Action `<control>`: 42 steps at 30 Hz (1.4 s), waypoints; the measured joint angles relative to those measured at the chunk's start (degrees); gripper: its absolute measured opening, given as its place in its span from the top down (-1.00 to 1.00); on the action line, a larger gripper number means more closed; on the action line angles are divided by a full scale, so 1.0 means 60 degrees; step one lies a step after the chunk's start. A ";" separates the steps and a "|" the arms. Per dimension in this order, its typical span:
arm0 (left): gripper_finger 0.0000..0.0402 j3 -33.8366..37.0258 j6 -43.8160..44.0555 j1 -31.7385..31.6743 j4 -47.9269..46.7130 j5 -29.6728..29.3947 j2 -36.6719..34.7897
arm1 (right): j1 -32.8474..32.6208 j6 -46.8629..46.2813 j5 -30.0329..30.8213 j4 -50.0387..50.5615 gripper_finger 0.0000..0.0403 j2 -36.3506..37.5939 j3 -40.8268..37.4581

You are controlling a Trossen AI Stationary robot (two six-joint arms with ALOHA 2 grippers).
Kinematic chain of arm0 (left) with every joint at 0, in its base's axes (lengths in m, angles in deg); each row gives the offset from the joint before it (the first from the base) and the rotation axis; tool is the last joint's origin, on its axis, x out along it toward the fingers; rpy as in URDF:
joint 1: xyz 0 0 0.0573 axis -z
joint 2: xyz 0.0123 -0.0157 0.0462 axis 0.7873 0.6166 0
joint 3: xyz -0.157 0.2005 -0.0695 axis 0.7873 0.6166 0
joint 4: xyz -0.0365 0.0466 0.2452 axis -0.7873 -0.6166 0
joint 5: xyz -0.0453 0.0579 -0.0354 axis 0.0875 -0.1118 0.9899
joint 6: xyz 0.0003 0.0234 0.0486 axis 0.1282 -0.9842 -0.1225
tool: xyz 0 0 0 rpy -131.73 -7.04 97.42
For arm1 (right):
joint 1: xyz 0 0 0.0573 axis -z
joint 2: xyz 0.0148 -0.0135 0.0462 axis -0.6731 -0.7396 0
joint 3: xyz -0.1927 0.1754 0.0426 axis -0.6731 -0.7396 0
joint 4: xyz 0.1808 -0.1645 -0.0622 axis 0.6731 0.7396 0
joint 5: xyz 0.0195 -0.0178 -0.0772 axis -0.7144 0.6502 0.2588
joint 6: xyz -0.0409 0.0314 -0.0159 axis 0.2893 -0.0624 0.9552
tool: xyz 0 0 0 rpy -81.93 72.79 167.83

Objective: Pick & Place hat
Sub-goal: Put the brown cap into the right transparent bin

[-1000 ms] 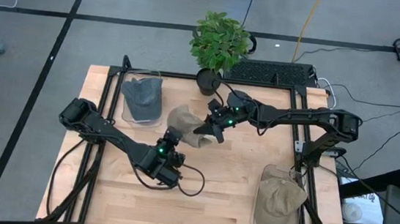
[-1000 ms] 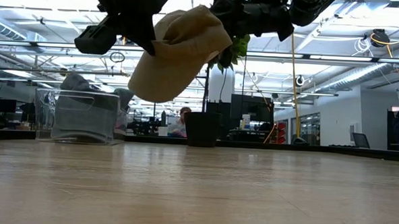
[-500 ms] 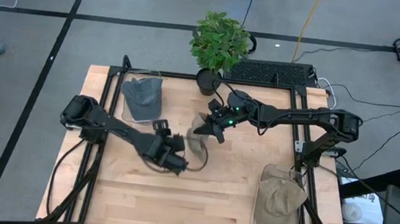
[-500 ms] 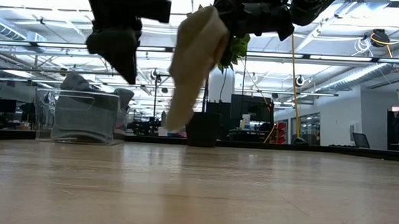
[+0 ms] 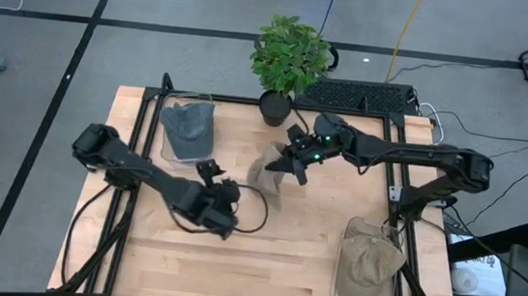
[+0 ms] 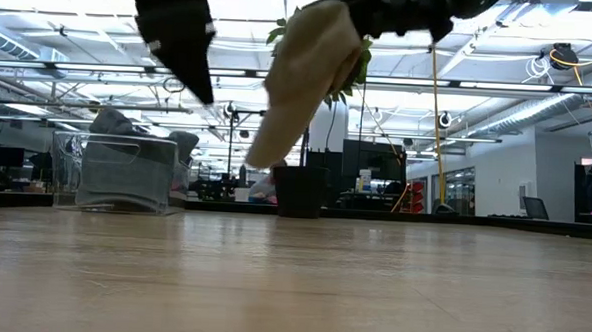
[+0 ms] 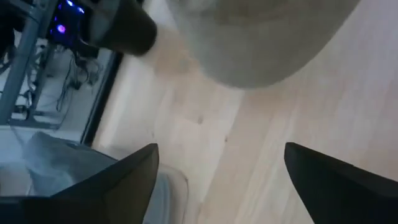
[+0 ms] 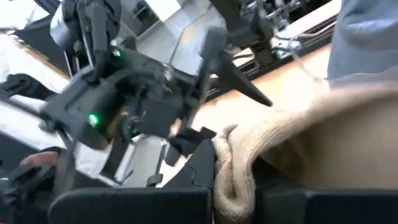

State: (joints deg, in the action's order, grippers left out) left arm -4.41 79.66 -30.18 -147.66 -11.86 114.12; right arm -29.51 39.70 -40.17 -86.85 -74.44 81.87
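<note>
One gripper alone carries the tan hat (image 5: pixel 269 164): the right gripper (image 5: pixel 295 168) is clamped on its edge, so it hangs clear above the table (image 5: pixel 313 240), while the left gripper (image 5: pixel 211 175), jaws spread wide, sits just beside it holding nothing

Left gripper (image 5: pixel 211 174) spread wide, empty, raised over mid-table. Right gripper (image 5: pixel 293 166) clamped on the tan hat (image 5: pixel 268 166), arm stretched in from the right, also held high.
</note>
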 joint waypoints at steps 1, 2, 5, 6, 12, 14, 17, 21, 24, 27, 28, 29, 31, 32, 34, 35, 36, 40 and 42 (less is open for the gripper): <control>-0.78 0.0000 0.0041 0.0096 0.0023 -0.0089 -0.0188 | -0.0002 0.0082 0.0203 0.0105 0.94 0.0146 0.0002; -0.80 0.0000 0.0033 0.0200 0.0073 -0.0143 -0.0388 | -0.0004 0.0189 0.0371 0.0295 0.94 0.0314 0.0007; -0.84 0.0004 -0.0401 0.0552 0.0589 -0.0091 -0.1124 | 0.0052 0.0475 0.0829 0.1196 0.94 0.0842 0.0000; -0.86 0.0003 -0.0728 0.0644 0.0961 0.0004 -0.1383 | 0.0059 0.0536 0.1044 0.1528 0.94 0.1046 0.0000; -0.86 0.0002 -0.3589 0.0796 0.3690 0.2323 -0.2683 | 0.0035 0.0765 0.1826 0.3231 0.94 0.2183 0.0000; -0.84 0.0140 -0.4629 0.0760 0.4585 0.3506 -0.3005 | -0.0061 0.0746 0.1927 0.3769 0.94 0.2549 0.0000; -0.82 0.0632 -0.5854 0.0503 0.5990 0.5100 -0.3494 | -0.0324 0.0765 0.2422 0.4541 0.94 0.3102 0.0000; -0.84 0.1942 -0.6519 -0.0274 0.7303 0.6602 -0.4491 | -0.0763 0.0638 0.2524 0.5166 0.94 0.3767 0.0000; -0.86 0.3396 -0.6500 -0.1016 0.8497 0.7754 -0.5575 | -0.1238 0.0282 0.2338 0.5287 0.94 0.4266 0.0000; -0.86 0.4943 -0.6315 -0.1773 0.9761 0.8591 -0.6785 | -0.1689 0.0024 0.1379 0.5630 0.94 0.4528 0.0284; -0.85 0.5404 -0.6240 -0.1988 1.0224 0.8730 -0.7153 | -0.1888 -0.0023 0.1255 0.5902 0.94 0.4553 0.0525; -0.85 0.5837 -0.6092 -0.2200 1.0543 0.8798 -0.7532 | -0.2135 0.0008 0.1280 0.6291 0.94 0.4556 0.0794; -0.83 0.6607 -0.5665 -0.2571 1.1048 0.8831 -0.8270 | -0.2724 0.0341 0.1286 0.7173 0.94 0.4501 0.1410; -0.83 0.6920 -0.5448 -0.2728 1.1329 0.8893 -0.8614 | -0.3042 0.0562 0.1286 0.7558 0.94 0.4441 0.1708; -0.82 0.7498 -0.5166 -0.3001 1.1764 0.9317 -0.9263 | -0.3805 0.1023 0.1285 0.8394 0.94 0.4305 0.2267; -0.82 0.7730 -0.5051 -0.3114 1.2033 0.9598 -0.9547 | -0.4208 0.1261 0.1306 0.8813 0.94 0.4265 0.2513; -0.83 0.7913 -0.4948 -0.3192 1.2262 0.9841 -0.9779 | -0.4646 0.1430 0.1382 0.9175 0.94 0.4227 0.2716; -0.86 0.8353 -0.4805 -0.3381 1.2310 1.0019 -1.0544 | -0.6420 0.0904 0.2720 1.0320 0.94 0.4199 0.3111; -0.86 0.8438 -0.4804 -0.3438 1.2241 0.9909 -1.0751 | -0.7254 0.0164 0.3619 1.0839 0.94 0.4179 0.3111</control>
State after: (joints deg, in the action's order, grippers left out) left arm 46.22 50.84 -50.81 -74.22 47.59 49.61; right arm -73.04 40.68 -18.46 -21.81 -49.37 100.53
